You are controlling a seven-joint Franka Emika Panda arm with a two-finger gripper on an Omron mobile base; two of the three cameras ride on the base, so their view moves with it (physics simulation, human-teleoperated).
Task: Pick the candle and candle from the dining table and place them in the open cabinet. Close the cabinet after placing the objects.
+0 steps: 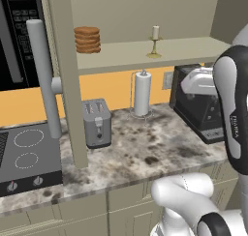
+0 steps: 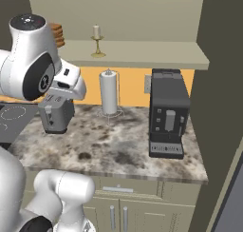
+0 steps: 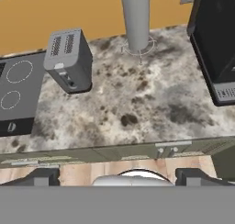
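1. Right now my two-finger gripper (image 3: pixel 117 176) hangs in front of the counter with its dark fingertips (image 3: pixel 43 176) spread wide and nothing between them; I see it released.
2. Ahead of the fingertips in the hand view lies the mottled grey-brown stone counter (image 3: pixel 137 103), with olive-grey drawer fronts (image 3: pixel 114 152) along its near edge.
3. On the counter's left side sits the black cooktop (image 1: pixel 29 157) with white ring marks.
4. Just beside the cooktop stands a grey two-slot toaster (image 1: pixel 97 122), upright on the stone.
5. On the right of the counter stands a black coffee machine (image 2: pixel 167 113), well apart from the toaster.
6. Farther back, near the orange wall, the tall white paper-towel roll (image 1: pixel 142 94) stands upright on its wire holder, between the toaster and the coffee machine.
7. Above that, the beige-olive wall cabinet (image 1: pixel 145 51) stands open, its panelled door (image 1: pixel 68 75) with a long grey bar handle (image 1: pixel 42 70) swung out toward me at the left.
8. On the cabinet shelf, the short cream candle on a brass-gold stemmed holder (image 1: pixel 155 41) stands upright, well apart from a stack of brown round cookies (image 1: pixel 87 39) at the shelf's left.
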